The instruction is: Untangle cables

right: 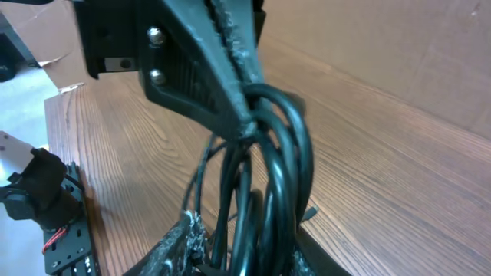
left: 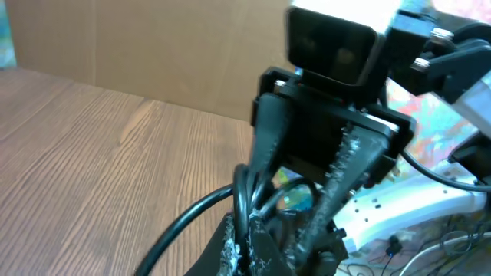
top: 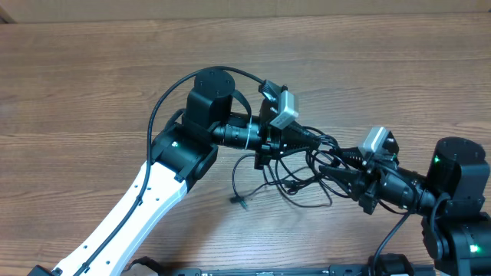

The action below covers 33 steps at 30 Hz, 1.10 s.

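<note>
Fyi you're working on a brown wood-grain desk (top: 77, 92), lit soft and even. A plain cardboard wall (left: 153, 46) stands along the desk's far edge. In the rt wrist view there's a pale floor (right: 27, 92) past one desk edge, kinda blurry tbh.

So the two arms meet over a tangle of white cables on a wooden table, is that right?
Not quite. The cables are black, not white, as the overhead view shows. The rest holds: the left arm and the right arm meet over the tangle on the wooden table.
</note>
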Each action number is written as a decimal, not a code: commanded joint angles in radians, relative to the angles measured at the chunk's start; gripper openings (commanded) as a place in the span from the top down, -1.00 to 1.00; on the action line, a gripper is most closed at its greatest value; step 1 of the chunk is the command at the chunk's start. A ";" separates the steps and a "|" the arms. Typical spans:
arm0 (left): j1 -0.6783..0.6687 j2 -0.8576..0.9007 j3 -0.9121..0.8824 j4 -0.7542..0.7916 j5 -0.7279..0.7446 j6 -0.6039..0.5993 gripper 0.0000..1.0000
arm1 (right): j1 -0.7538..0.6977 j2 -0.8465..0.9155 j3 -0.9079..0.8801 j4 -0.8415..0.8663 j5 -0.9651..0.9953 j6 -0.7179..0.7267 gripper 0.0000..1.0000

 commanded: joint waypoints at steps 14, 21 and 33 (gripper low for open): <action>-0.007 0.001 0.016 0.013 -0.038 -0.127 0.92 | 0.002 -0.005 0.023 -0.018 -0.061 -0.011 0.92; -0.005 0.001 0.016 0.013 0.002 -0.100 0.92 | 0.002 -0.005 0.023 -0.019 0.023 0.048 0.92; 0.022 0.001 0.016 -0.071 -0.473 -0.390 0.92 | 0.002 -0.005 0.023 -0.096 0.029 0.040 0.92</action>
